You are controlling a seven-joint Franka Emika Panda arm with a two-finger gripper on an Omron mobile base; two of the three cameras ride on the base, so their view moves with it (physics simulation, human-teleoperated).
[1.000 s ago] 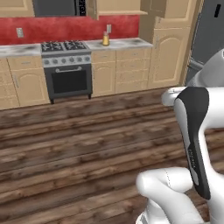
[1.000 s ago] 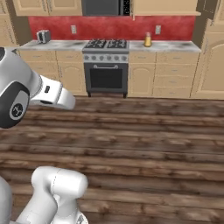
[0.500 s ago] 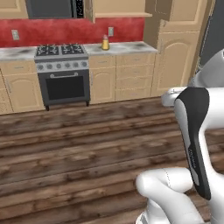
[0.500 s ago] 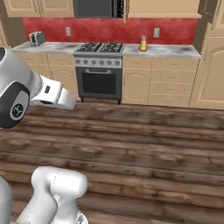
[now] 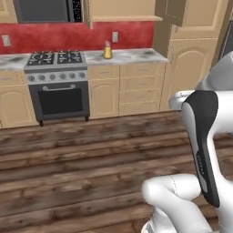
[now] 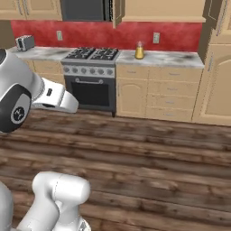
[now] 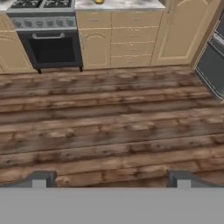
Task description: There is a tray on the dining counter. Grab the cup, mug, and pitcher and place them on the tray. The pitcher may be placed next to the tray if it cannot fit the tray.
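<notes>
The pitcher (image 5: pixel 107 50), a small amber-yellow glass vessel, stands on the marble top with tan cabinet doors just right of the stove, far across the room; it is also in the right base view (image 6: pixel 140 50) and cut off at the top edge of the hand view (image 7: pixel 99 1). My gripper (image 7: pixel 111 180) is open, its two dark fingertips (image 7: pixel 41 179) wide apart over bare wooden floor with nothing between them. The tray, the dining counter, the cup and the mug are out of view.
A black-and-steel stove (image 5: pixel 57 86) stands among tan cabinets (image 5: pixel 123 88) along the red-backed far wall. A toaster (image 6: pixel 25 43) sits at the left end of that counter. A tall cabinet (image 5: pixel 191 68) and a dark appliance (image 7: pixel 212 65) stand at the right. Plank floor (image 5: pixel 82 159) lies between.
The whole scene has slid left and lower in both base views and the cabinets look nearer, so the camera has moved with the base. The arm keeps its pose, gripper still open.
</notes>
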